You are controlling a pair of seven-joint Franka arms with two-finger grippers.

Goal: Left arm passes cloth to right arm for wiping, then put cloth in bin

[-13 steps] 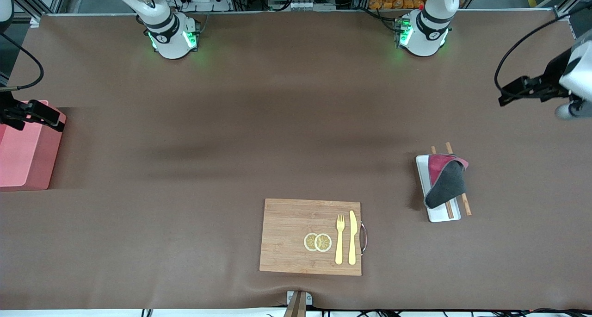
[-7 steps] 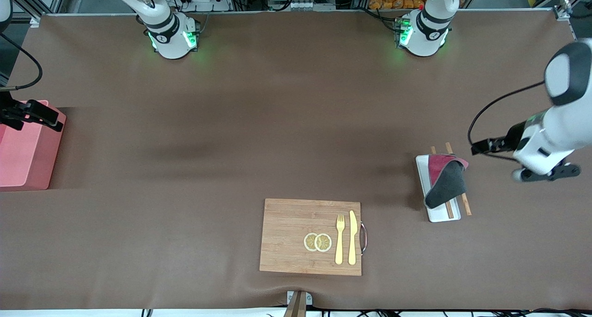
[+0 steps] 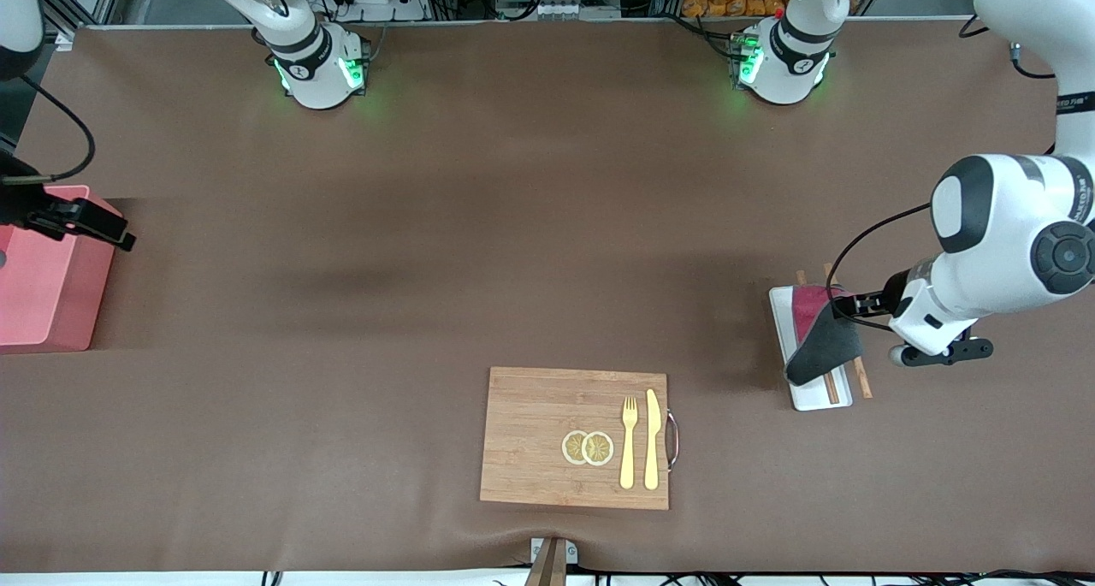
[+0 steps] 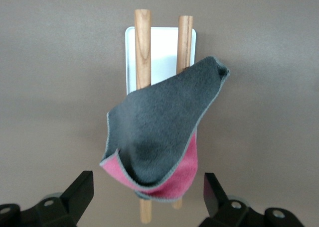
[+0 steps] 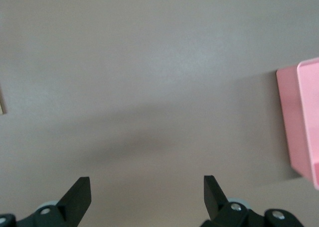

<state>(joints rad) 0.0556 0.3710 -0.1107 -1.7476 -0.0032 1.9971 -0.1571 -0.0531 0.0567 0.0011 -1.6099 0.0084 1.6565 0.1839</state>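
A grey and pink cloth [image 3: 823, 344] lies draped over two wooden sticks [image 3: 862, 379] on a flat white tray [image 3: 780, 314] toward the left arm's end of the table. It also shows in the left wrist view [image 4: 164, 127]. My left gripper [image 3: 855, 305] is open and empty well above the cloth's pink end; in its wrist view [image 4: 148, 199] the fingers stand either side of that end, apart from it. My right gripper [image 3: 101, 227] is open and empty high over the mat beside the pink bin [image 3: 43, 295], which also shows in the right wrist view [image 5: 303, 137].
A wooden cutting board [image 3: 539, 406] lies near the front camera, with two lemon slices [image 3: 588, 447], a yellow fork [image 3: 629, 442] and a yellow knife [image 3: 652, 439] on it. Brown mat covers the table.
My left arm has swung in from the table's end and come down over the cloth. My right gripper has shifted slightly by the bin.
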